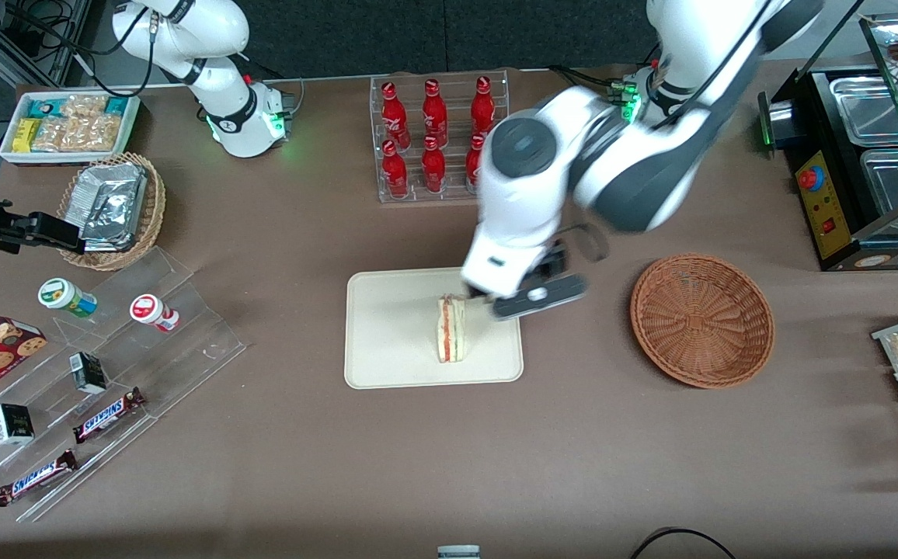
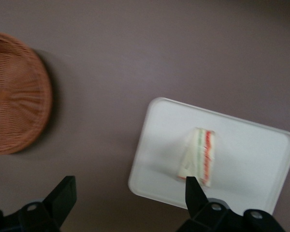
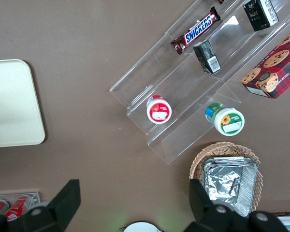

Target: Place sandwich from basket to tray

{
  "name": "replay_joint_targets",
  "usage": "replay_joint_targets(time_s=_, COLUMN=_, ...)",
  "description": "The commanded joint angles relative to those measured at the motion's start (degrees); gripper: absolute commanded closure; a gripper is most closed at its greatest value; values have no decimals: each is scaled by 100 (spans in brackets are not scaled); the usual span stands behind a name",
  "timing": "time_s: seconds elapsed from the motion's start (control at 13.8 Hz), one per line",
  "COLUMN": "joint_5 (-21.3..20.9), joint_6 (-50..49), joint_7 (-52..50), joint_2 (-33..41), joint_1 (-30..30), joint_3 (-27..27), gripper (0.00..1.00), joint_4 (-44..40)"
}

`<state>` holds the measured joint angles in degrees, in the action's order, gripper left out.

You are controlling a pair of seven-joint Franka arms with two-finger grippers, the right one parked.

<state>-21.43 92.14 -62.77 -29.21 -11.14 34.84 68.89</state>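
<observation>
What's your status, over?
Gripper open, above tray edge. Sandwich on tray, released. Basket empty. Nothing in the way.

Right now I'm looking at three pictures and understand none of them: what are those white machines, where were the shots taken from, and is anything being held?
They are two robot arms at a brown table. One picture looks from the front; the others come from cameras on each arm's wrist. The working arm's tool hangs open above the cream tray and holds nothing. The wrapped sandwich already lies on that tray. The reddish wicker basket beside the tray has nothing in it. Also there: red bottles, Snickers bars, foil packets in another basket.
</observation>
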Motion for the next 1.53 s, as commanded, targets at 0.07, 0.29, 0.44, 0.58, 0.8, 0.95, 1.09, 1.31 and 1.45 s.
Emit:
replay_joint_targets(time_s=0.07, joint_5=333, joint_6=-502, joint_7=107, joint_2=678, joint_1=822, joint_3=23, gripper=1, joint_4=318)
replay_joint_targets(time_s=0.29, joint_5=350, joint_6=-846, joint_7=781, joint_2=846, joint_1=1323, joint_3=15, gripper=1, joint_4=318)
replay_joint_targets(time_s=0.44, joint_5=420, joint_6=-916, joint_7=1466, joint_2=1021, joint_1=1544, joint_3=-81, gripper=1, joint_4=353)
replay_joint_targets(time_s=0.58, joint_5=804, joint_6=-1031, joint_7=2247, joint_2=1266, joint_1=1518, joint_3=-764, gripper=1, joint_4=406)
replay_joint_targets(time_s=0.8, joint_5=1447, joint_6=-1145, joint_7=3793, joint_2=1776, joint_1=1422, joint_3=-1854, gripper=1, joint_4=607)
replay_joint_targets(time_s=0.95, joint_5=1738, joint_6=-1250, joint_7=4629, joint_2=2093, joint_1=1413, joint_3=-2365, gripper=1, joint_4=792)
replay_joint_targets(time_s=1.09, joint_5=1940, joint_6=-1312, joint_7=5333, joint_2=2418, joint_1=1404, joint_3=-2805, gripper=1, joint_4=1029)
replay_joint_targets(time_s=1.31, joint_5=2038, joint_6=-1234, joint_7=5793, joint_2=3059, joint_1=1255, joint_3=-3167, gripper=1, joint_4=1766)
replay_joint_targets(time_s=1.45, joint_5=2038, joint_6=-1172, joint_7=5837, joint_2=3481, joint_1=1255, joint_3=-3167, gripper=1, joint_4=2249)
